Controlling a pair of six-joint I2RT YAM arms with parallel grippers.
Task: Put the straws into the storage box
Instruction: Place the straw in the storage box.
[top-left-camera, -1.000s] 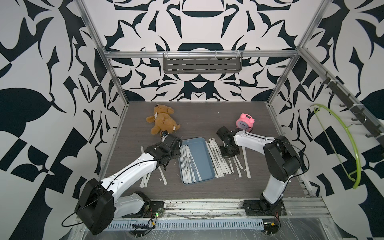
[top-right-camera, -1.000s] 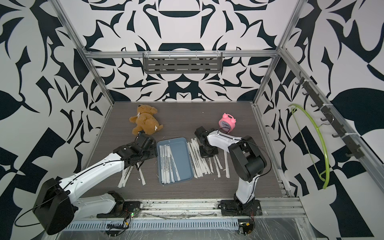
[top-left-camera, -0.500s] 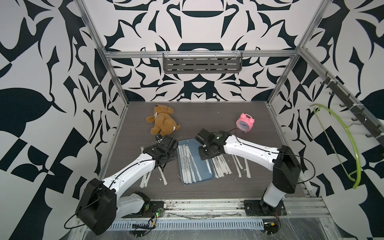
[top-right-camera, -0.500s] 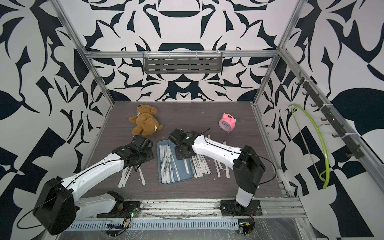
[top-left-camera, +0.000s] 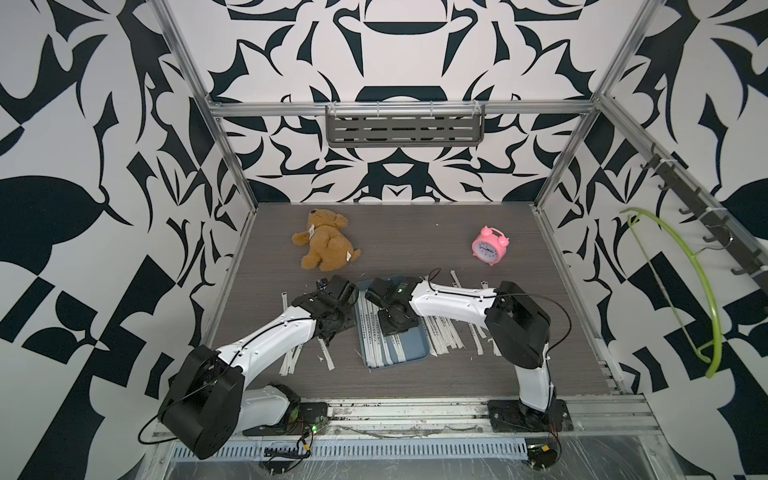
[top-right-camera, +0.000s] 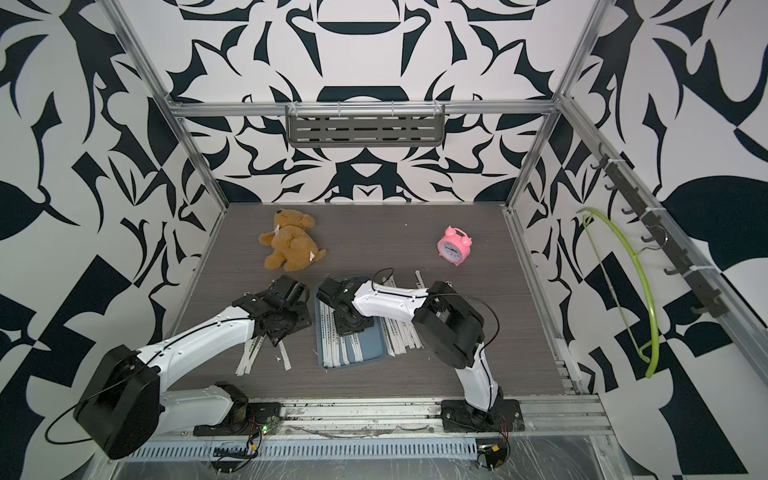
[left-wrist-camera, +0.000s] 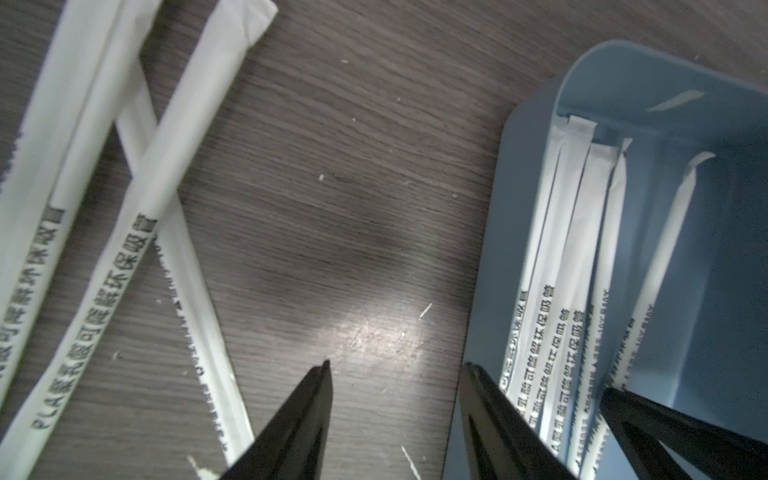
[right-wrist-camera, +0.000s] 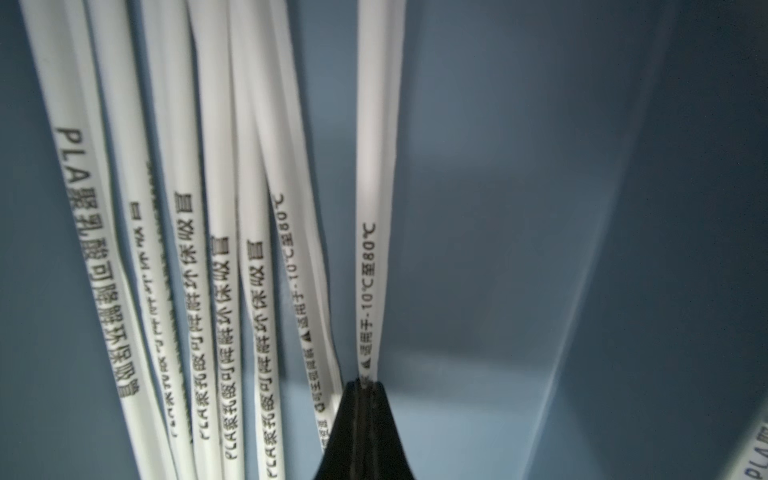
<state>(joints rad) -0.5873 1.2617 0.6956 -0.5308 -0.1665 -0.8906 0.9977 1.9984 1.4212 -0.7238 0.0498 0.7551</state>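
Left wrist: bare table (left-wrist-camera: 332, 208) borders storage box (left-wrist-camera: 507, 208).

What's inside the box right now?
Several straws lie side by side along one side of the box. The right gripper, shut, pinches one more over its bare floor. In both top views the right arm covers the box's far end.
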